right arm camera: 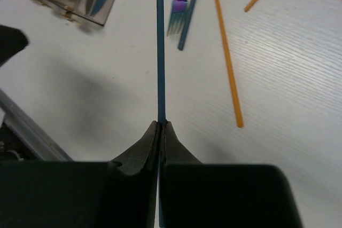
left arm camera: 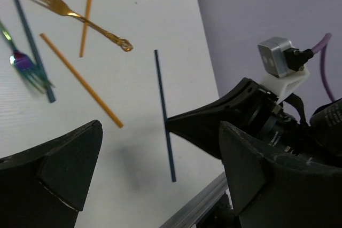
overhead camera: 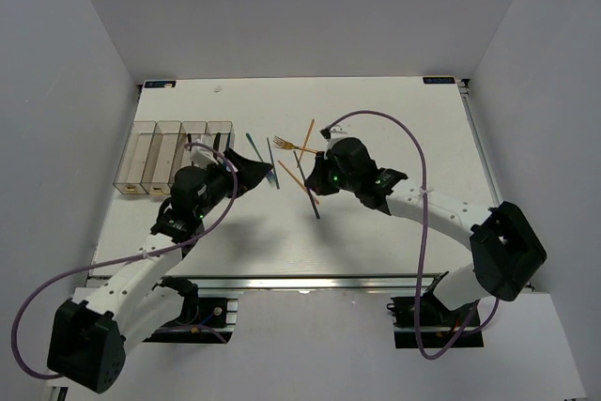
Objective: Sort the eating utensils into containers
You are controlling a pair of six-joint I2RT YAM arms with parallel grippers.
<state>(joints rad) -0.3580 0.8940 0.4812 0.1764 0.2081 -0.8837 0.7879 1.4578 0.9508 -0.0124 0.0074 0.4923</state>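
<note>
**One blue stick pinched, the other fingers spread wide**

Two views agree on the right gripper (right arm camera: 160,127). Its fingers are pressed together on a dark blue stick (right arm camera: 159,52), which runs straight out ahead of the tips and also passes back between them.

The right wrist view shows what lies past those tips. A teal fork (right arm camera: 176,12) is ahead and slightly right, just beside a second blue stick (right arm camera: 191,9). An orange stick (right arm camera: 227,52) lies further right. Far ahead to the left is a corner of the containers (right arm camera: 80,12), with dark utensils already inside.

Only the left wrist view shows the left gripper (left arm camera: 160,158) plainly, its fingers (left arm camera: 69,169) set wide with nothing between them. The held stick lies ahead of its fingers, and a gold fork (left arm camera: 75,14) lies far ahead to their left on the white table (left arm camera: 139,20).

From above, the row of containers lies to the left of the left fingers.
</note>
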